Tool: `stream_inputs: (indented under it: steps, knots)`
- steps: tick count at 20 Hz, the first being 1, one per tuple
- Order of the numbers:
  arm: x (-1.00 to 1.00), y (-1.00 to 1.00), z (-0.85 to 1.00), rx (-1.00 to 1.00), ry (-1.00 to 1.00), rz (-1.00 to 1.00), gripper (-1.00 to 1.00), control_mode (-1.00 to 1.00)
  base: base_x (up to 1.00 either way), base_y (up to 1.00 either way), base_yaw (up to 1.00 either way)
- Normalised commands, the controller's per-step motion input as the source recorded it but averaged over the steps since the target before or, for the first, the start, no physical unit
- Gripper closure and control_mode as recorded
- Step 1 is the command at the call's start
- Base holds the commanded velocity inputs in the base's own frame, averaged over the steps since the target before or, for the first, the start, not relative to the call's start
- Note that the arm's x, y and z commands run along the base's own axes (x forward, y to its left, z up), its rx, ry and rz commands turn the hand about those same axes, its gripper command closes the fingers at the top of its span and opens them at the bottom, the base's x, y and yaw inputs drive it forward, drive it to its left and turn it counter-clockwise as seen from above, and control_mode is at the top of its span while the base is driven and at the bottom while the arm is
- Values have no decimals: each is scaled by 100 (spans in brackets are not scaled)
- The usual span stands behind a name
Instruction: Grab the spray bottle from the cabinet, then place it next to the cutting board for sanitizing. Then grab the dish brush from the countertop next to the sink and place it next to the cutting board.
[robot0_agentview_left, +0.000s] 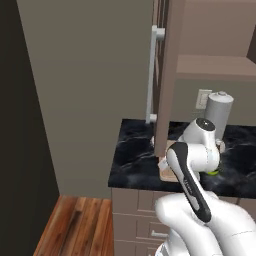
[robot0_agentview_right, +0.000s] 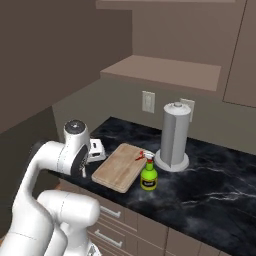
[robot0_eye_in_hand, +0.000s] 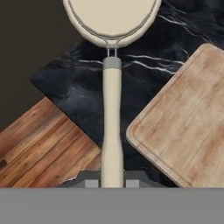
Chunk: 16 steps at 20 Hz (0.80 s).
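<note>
Clamped between the gripper (robot0_eye_in_hand: 112, 180) fingertips, the dish brush (robot0_eye_in_hand: 112, 109) runs straight out from the hand, cream handle first and the round pale head at the far end. From the hand view the brush hangs over the corner of the black marble countertop (robot0_eye_in_hand: 78, 87), with wood floor (robot0_eye_in_hand: 39, 144) below and beyond the edge. The cutting board (robot0_eye_in_hand: 183, 127) lies just to one side of the handle, its rounded corner close to the shaft but apart from it, and the board's edges slant away from the brush's long axis.

Over on the far side of the board, the green spray bottle (robot0_agentview_right: 148, 176) already stands on the counter, touching or nearly touching the board (robot0_agentview_right: 119, 167), with the paper-towel roll (robot0_agentview_right: 174, 135) behind it. What seems left is to lower the brush onto bare counter beside the board and let go.
</note>
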Motion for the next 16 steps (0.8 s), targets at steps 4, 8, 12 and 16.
stream_inputs:
  steps: [4, 8, 12, 16]
  knots:
    - [73, 6, -41, 0, 0, -7, 100, -100, 0, 0, 0]
    - [60, 7, -32, 0, 0, -9, 100, -100, 0, 0, 0]
    - [26, 3, -19, 0, 0, -26, 100, -100, 0, 0, 0]
    - [7, 0, -13, 2, 0, -25, 100, -100, 0, 0, 0]
